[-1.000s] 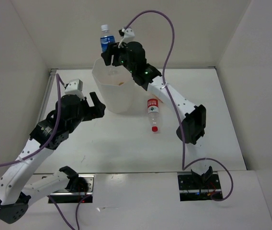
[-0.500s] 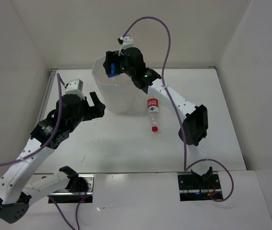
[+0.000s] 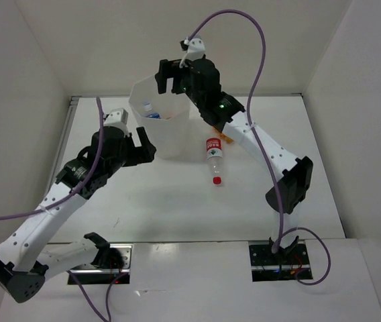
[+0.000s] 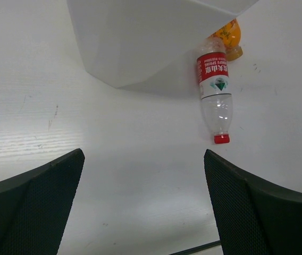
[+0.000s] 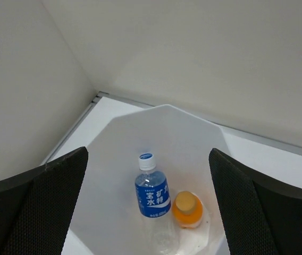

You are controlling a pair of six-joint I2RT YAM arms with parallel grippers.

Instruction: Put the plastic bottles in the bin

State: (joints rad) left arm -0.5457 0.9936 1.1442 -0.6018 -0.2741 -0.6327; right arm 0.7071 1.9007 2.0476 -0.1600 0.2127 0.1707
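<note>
On the left, the left gripper [image 3: 139,144] hangs just beside the bin [image 3: 165,137], its claw spread fully wide and holding nothing; it has edged closer to the bin wall over the last second. And there's the drop! The blue-label bottle [image 5: 152,194], held up over the rim a second ago, now stands inside the bin, cap up, right beside an orange bottle [image 5: 187,210] already down there. Above the rim, the right gripper [image 3: 169,76] has let go: its claw is spread wide, empty, and lifted clear of the opening.

That makes two bottles in, by our count, and two to go. Moving right, the red-label bottle [image 3: 214,155] lies on its side on the table [image 3: 143,201], red cap toward us, its far end near the foot of the bin. Just beyond it, the second orange bottle [image 4: 228,37] sits on the table behind the bin's edge, partly hidden. We judge the red-label one the likely next pick, since it lies in the open.
</note>
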